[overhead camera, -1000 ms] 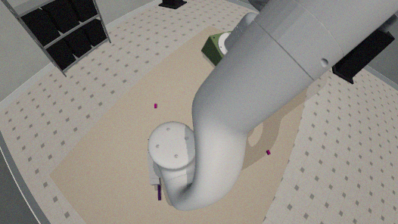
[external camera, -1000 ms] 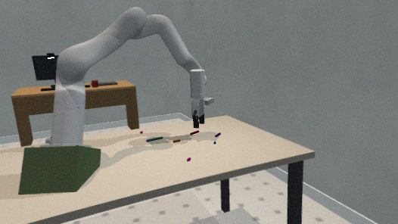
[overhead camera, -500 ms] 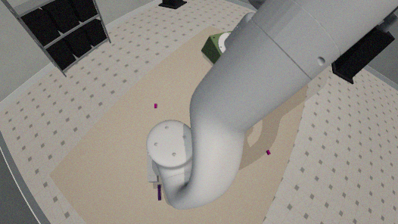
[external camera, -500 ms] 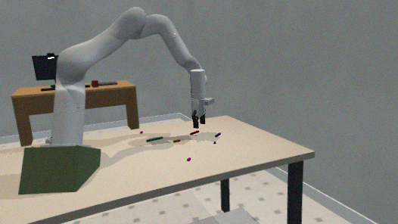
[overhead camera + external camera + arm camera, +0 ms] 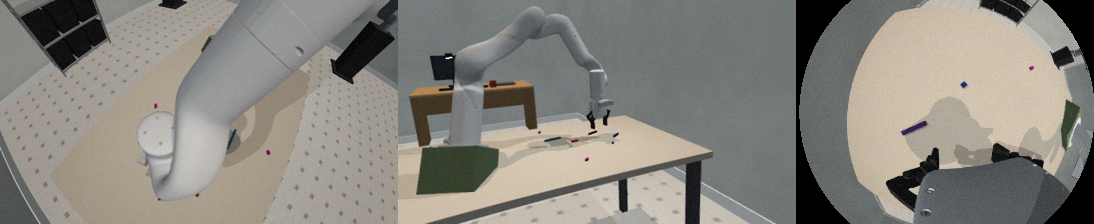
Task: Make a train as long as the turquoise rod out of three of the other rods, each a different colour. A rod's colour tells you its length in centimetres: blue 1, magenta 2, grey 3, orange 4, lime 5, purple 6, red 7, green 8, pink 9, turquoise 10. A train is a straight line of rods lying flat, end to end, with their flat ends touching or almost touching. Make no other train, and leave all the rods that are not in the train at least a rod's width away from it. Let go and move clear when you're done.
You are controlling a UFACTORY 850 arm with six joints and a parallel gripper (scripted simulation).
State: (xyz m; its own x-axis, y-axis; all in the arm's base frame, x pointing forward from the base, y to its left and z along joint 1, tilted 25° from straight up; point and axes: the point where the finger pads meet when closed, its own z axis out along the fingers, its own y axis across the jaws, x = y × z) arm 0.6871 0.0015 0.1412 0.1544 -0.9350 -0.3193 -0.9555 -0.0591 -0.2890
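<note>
My gripper is open and empty above the table, near the red rod. The purple rod lies apart to its right in the exterior view. The small blue rod lies near the purple one. The orange rod lies between the red and turquoise rods, touching neither. The turquoise rod lies to the left. One magenta rod lies toward the front, another magenta rod at the back. The arm hides much in the top view.
A dark green block stands by the arm's base on the table. A wooden desk with a monitor stands behind. A rack with black bins stands beyond the table.
</note>
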